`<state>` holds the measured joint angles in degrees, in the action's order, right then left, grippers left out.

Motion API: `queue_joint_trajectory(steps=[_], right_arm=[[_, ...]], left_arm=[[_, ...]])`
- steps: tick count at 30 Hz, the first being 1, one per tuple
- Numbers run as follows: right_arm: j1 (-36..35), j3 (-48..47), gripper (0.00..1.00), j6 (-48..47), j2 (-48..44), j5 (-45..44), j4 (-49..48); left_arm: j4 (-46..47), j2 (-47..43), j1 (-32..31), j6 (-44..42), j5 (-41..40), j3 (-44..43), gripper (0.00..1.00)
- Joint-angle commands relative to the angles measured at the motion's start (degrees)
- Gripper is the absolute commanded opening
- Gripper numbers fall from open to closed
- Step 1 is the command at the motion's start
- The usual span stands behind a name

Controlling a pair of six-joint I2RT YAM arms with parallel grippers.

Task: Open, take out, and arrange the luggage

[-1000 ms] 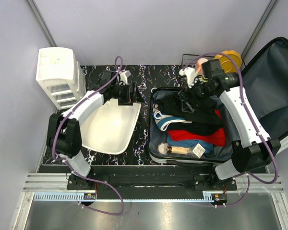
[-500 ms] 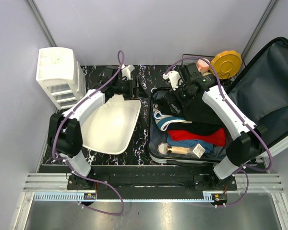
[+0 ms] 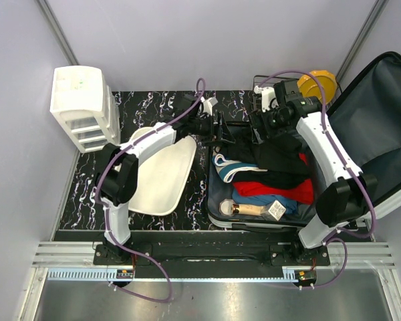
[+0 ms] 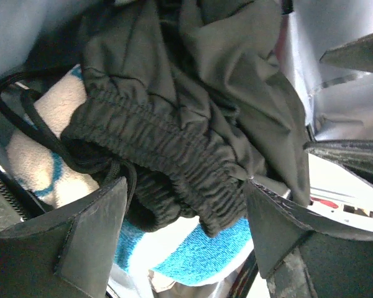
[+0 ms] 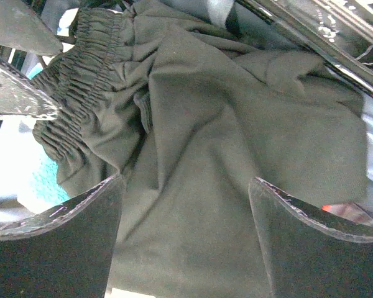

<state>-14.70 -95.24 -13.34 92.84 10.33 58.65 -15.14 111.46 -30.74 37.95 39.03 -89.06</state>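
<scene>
The luggage (image 3: 212, 199) lies open at the right, its dark grey lined lid (image 3: 381, 127) leaning up to the right. It holds a black garment (image 3: 281, 157), a white-and-blue towel (image 3: 230, 167) and red and blue clothes. My left gripper (image 3: 222, 127) is open at the case's far left corner. In the left wrist view it (image 4: 185, 186) stands over the garment's elastic waistband (image 4: 174, 155). My right gripper (image 3: 260, 124) is open at the far edge of the case. In the right wrist view it (image 5: 185, 181) stands over the black garment (image 5: 224, 143).
A white tub (image 3: 154, 177) lies left of the case. A white drawer unit (image 3: 80, 100) stands at the far left. A yellow lid (image 3: 319, 85) and a wire rack sit behind the case. A bottle (image 3: 250, 209) and a small box (image 3: 275, 209) lie at the case's near edge.
My left arm has swung right from the tub's far edge to the case's far left corner. My right gripper has shifted left and back right along the case's far edge.
</scene>
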Motion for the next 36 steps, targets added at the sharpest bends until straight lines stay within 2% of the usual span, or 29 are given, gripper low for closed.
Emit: queue_joint_trajectory(steps=[1, 8, 10, 12, 13, 14, 15, 16, 20, 22, 36], right_arm=[[-0.42, -1.88, 0.88, 3.15, 2.61, 4.34, -1.43], [-0.51, -1.26, 0.84, 3.68, 6.47, 4.27, -3.10], [-0.42, -1.35, 0.75, 3.68, 6.74, 3.74, -3.11], [-0.24, -1.79, 0.63, 3.67, 6.83, 3.91, -3.11], [-0.16, -2.05, 0.52, 3.50, 6.83, 4.35, -3.11], [0.02, -2.14, 0.46, 3.33, 6.83, 4.70, -3.11], [0.11, -2.84, 0.41, 3.06, 6.92, 5.05, -3.11], [0.20, -3.37, 0.24, 3.06, 7.01, 5.49, -3.11], [0.46, -6.88, 0.00, 2.97, 7.18, 7.25, -2.14], [0.46, -9.08, 0.00, 2.97, 7.01, 8.74, -2.14], [-0.33, -25.58, 0.00, 3.24, 8.67, 13.66, -1.18]], left_arm=[[-2.09, 1.65, -0.46, 1.51, -6.15, -2.53, 0.77], [-3.85, 3.85, -2.66, 0.45, -7.12, -3.75, 0.73], [-3.85, 4.90, -2.83, 0.45, -5.81, -4.72, 0.69], [-3.06, 5.26, -2.92, 0.89, -3.19, -5.25, 0.64], [-1.84, 5.61, -2.83, 1.24, -1.51, -5.42, 0.56], [-0.35, 5.78, -2.92, 1.33, -0.10, -5.86, 0.51], [-0.16, 6.05, -3.09, 1.16, 1.82, -6.65, 0.45], [0.97, 6.22, -3.18, 1.16, 3.24, -8.14, 0.30], [3.87, 3.52, -3.27, -0.42, 4.83, -10.61, 0.07], [4.94, 2.28, -3.36, -1.04, 4.92, -11.66, 0.00], [3.01, -5.90, -2.84, -4.90, 3.25, -14.57, 0.00]])
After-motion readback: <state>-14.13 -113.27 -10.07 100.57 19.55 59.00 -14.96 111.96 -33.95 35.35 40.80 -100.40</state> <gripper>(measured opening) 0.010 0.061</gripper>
